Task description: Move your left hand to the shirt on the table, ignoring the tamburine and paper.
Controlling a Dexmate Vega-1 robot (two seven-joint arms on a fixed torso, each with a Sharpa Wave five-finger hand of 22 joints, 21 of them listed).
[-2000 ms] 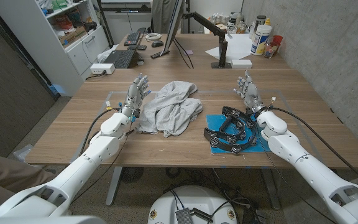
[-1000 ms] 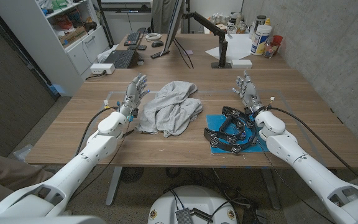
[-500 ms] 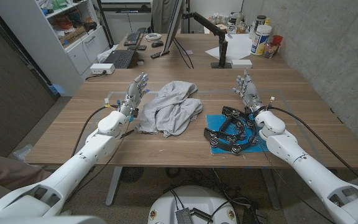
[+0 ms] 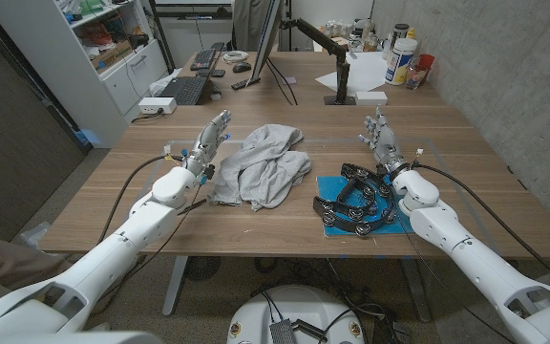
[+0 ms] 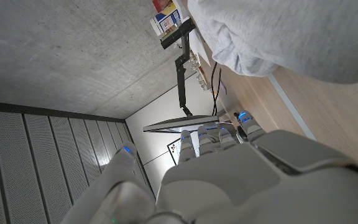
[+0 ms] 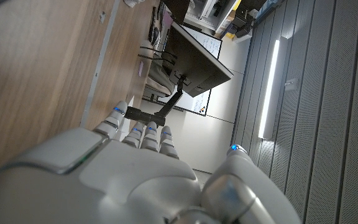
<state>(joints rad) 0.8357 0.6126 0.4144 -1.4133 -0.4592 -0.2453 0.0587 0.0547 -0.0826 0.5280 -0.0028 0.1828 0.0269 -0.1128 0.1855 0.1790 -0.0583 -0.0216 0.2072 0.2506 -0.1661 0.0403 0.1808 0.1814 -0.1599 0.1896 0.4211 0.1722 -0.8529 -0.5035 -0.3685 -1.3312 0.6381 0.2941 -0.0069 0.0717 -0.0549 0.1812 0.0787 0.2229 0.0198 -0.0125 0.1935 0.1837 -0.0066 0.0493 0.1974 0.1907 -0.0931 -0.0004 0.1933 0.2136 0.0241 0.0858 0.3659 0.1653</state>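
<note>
Not there yet, by my reading: the left hand (image 4: 204,147), fingers spread and holding nothing, stands raised beside the crumpled grey shirt (image 4: 263,164) lying mid-table, so the move over and down onto the cloth is still left. Meanwhile the right hand (image 4: 384,145) waits, also spread and holding nothing, near the tambourine (image 4: 355,202) on its blue paper (image 4: 401,220) (both to be ignored). Everything sits on a wooden table (image 4: 113,205) in an office, with a keyboard (image 4: 181,90) and shelves (image 4: 103,38) behind.
</note>
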